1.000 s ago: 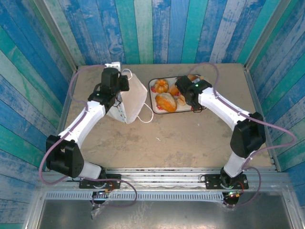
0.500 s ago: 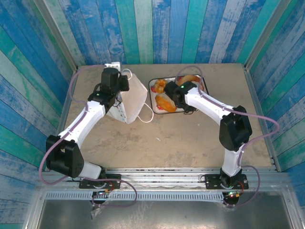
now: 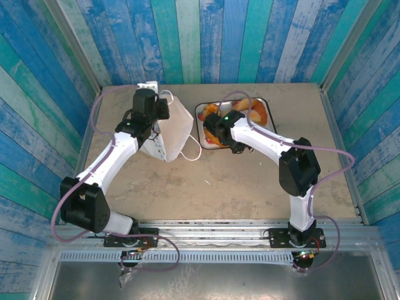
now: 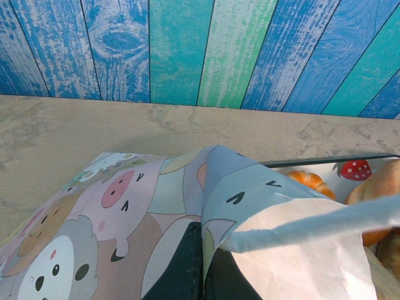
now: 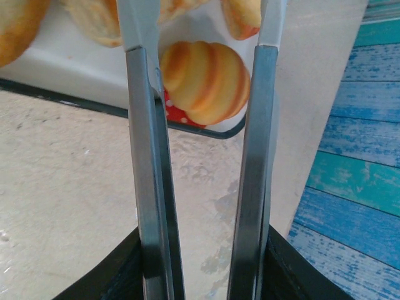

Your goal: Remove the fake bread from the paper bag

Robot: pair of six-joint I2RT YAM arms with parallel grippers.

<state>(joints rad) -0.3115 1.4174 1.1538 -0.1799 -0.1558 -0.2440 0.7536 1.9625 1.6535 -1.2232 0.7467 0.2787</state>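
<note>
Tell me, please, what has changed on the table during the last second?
The right end effector swept left over the tray toward the paper bag, its arm folding in. Its fingers are open and hold nothing. No grasp or release is visible. The left end effector stayed at the bag, and the bag itself did not move.

parted jaws frame a striped roll (image 5: 206, 81) on the tray (image 5: 69, 70).
</note>
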